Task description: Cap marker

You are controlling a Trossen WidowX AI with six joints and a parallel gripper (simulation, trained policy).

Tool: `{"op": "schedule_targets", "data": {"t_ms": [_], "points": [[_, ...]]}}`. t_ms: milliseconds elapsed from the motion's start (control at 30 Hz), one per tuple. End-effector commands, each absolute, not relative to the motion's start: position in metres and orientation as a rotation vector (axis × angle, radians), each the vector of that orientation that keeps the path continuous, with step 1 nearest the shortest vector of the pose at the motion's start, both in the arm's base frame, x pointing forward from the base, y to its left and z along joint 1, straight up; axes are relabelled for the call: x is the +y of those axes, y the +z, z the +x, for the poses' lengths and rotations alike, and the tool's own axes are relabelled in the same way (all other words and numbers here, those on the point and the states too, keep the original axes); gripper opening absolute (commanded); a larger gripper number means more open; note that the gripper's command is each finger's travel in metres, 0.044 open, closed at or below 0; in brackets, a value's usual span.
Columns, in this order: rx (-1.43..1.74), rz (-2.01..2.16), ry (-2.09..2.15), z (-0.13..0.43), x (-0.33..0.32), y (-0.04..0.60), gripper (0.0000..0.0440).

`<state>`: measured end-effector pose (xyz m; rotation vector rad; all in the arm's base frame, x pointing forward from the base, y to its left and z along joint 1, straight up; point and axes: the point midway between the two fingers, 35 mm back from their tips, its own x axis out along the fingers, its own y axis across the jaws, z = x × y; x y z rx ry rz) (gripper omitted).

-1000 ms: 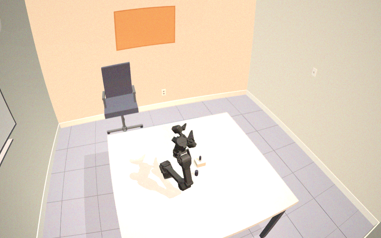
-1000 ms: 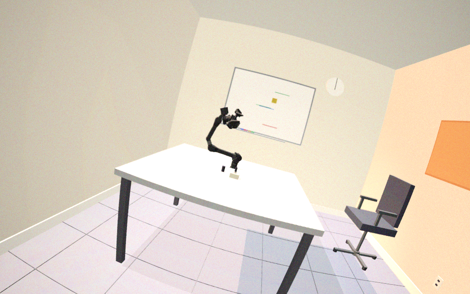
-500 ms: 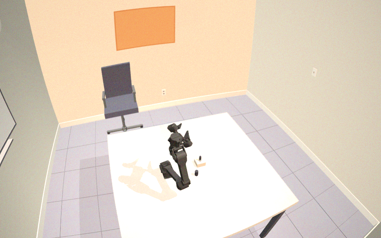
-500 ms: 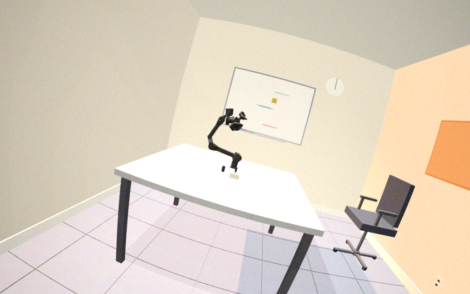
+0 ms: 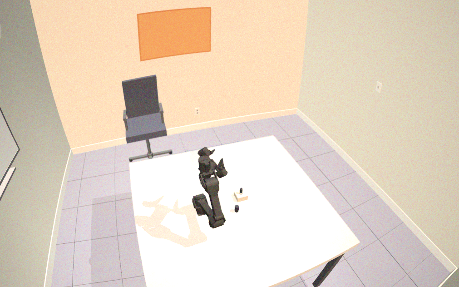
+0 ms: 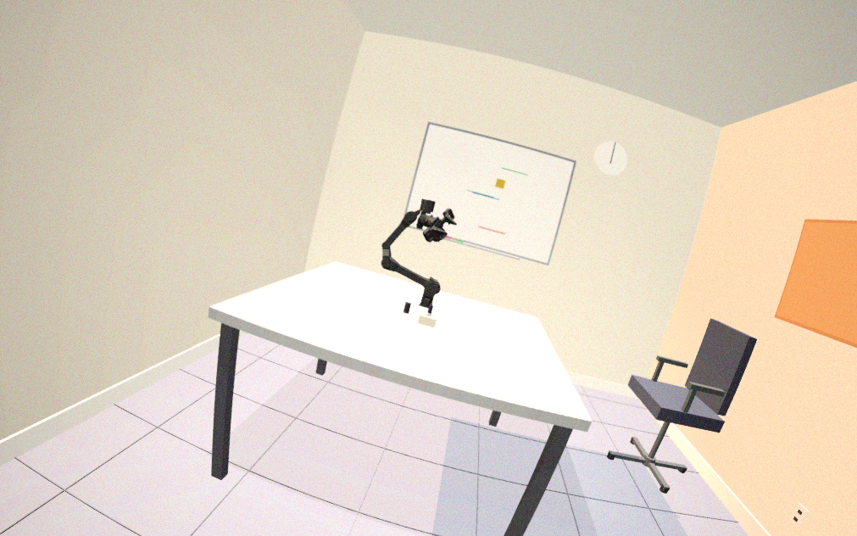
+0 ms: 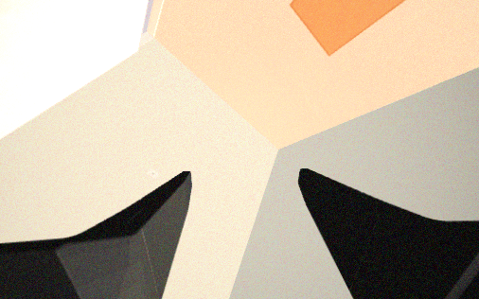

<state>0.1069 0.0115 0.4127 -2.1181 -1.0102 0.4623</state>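
The pale holder block (image 5: 241,199) (image 6: 426,321) sits on the white table (image 5: 277,228) (image 6: 325,312). The small marker (image 5: 241,190) (image 6: 429,309) stands upright in it, with a dark upper part. The dark cap (image 5: 236,208) (image 6: 407,307) stands loose on the table, apart from the block. My gripper (image 5: 218,155) (image 6: 451,229) (image 7: 245,171) is open and empty, its fingers wide apart. It is raised high above the table, well away from cap and marker. Neither cap nor marker shows in the wrist view.
The arm's base (image 5: 199,205) stands on the table, left of the block and cap in the top view. An office chair (image 5: 143,124) (image 6: 681,399) stands beyond the table edge. The wrist view shows walls, part of the orange board (image 7: 339,21) and the white table top (image 7: 36,61).
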Motion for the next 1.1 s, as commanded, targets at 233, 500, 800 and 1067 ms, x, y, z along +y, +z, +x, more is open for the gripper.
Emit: {"op": "schedule_targets", "data": {"t_ms": [233,500,800,1067], "points": [[-0.951,-2.200,0.549,0.101,0.033,0.396,0.0317],[-0.893,-2.247,0.607,0.099,0.044,0.385,0.0318],[-0.815,-2.292,0.673,0.098,0.055,0.373,0.0319],[-0.736,-2.322,0.733,0.099,0.064,0.362,0.0320]]}}
